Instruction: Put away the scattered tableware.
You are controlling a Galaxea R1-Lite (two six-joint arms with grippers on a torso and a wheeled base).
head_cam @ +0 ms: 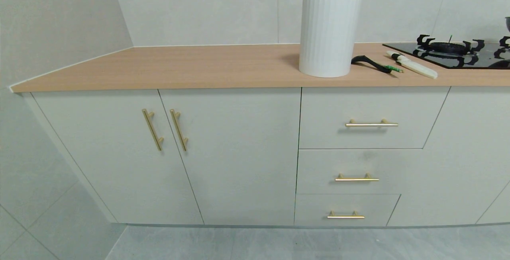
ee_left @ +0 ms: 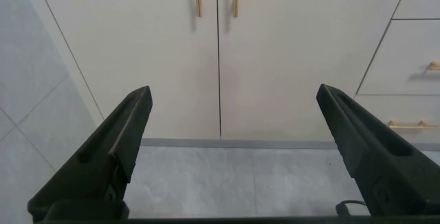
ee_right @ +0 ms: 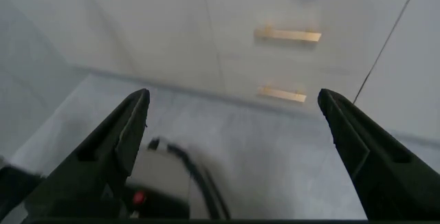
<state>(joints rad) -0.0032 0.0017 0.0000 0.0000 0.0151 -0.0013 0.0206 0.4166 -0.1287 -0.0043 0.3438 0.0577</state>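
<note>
Pale wood-grain countertop (head_cam: pixel 179 67) runs above cream cabinet doors (head_cam: pixel 231 152) and three drawers with gold bar handles (head_cam: pixel 371 124). On it we see a tall white ribbed cylindrical container (head_cam: pixel 328 33). Just beside it, on the side of the black glass gas hob (head_cam: pixel 458 60), lie a black curved utensil (head_cam: pixel 368 63) and a cream-coloured long utensil (head_cam: pixel 414 67). Our left gripper (ee_left: pixel 232 93) and right gripper (ee_right: pixel 232 95) hang low before the cabinets over grey floor tiles (ee_left: pixel 227 176), both with fingers spread wide and holding nothing.

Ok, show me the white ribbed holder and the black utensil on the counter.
white ribbed holder (head_cam: pixel 330 33), head view, middle of its side wall.
black utensil (head_cam: pixel 370 61), head view, on its curved handle.
</note>
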